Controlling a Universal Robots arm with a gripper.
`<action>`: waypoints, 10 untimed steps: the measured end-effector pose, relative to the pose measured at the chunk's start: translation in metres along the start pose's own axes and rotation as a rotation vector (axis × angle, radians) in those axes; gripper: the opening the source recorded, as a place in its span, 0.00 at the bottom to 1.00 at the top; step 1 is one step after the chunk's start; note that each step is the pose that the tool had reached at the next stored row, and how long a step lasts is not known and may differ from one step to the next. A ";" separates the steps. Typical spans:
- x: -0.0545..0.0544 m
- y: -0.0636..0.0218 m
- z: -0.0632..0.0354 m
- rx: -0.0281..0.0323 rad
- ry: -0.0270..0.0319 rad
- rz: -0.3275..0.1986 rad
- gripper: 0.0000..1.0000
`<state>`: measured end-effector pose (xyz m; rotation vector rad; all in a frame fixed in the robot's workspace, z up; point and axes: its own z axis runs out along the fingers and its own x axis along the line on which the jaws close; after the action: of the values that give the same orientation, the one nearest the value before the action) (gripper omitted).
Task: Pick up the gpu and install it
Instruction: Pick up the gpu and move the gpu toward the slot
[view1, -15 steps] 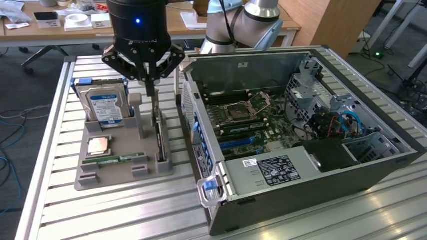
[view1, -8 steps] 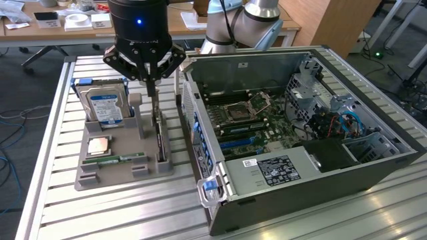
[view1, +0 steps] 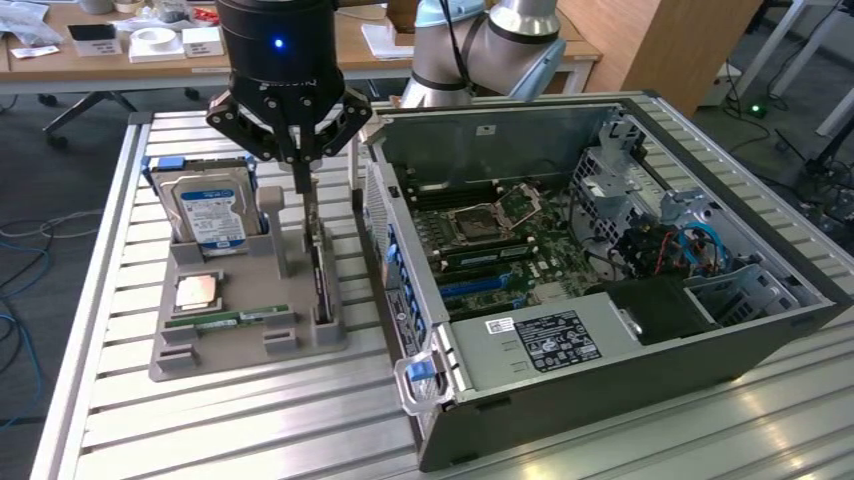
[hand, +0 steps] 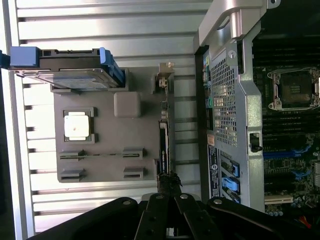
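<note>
- One computer case (view1: 574, 400), nearest, lying open side up, motherboard (view1: 494, 250) exposed, perforated wall toward the exterior view's left.
- One grey holder (view1: 254, 345) on the slatted table (view1: 200, 430), just beside that wall, carrying a memory stick (view1: 240, 318) and a processor (view1: 199, 290).
- One gpu (view1: 320, 270), edge-on in the holder's slot nearest the case, not yet lifted clear.
- One gripper (view1: 304, 168), fingers shut above the gpu's upper edge.
- One hard drive (view1: 210, 210), upright behind.
- Risk, judged: too narrow a pinch may let the card pivot or slip; a tilted lift could bind it in the slot or knock the case wall.
</note>
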<state>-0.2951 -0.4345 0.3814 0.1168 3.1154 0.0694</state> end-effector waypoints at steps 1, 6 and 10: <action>0.000 0.0000 0.0000 0.0000 0.0000 0.000 0.11; 0.000 0.0000 0.0000 0.0000 0.0000 0.000 0.11; 0.000 0.0000 0.0000 0.0000 0.0000 0.000 0.29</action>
<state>-0.2951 -0.4345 0.3814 0.1167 3.1155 0.0694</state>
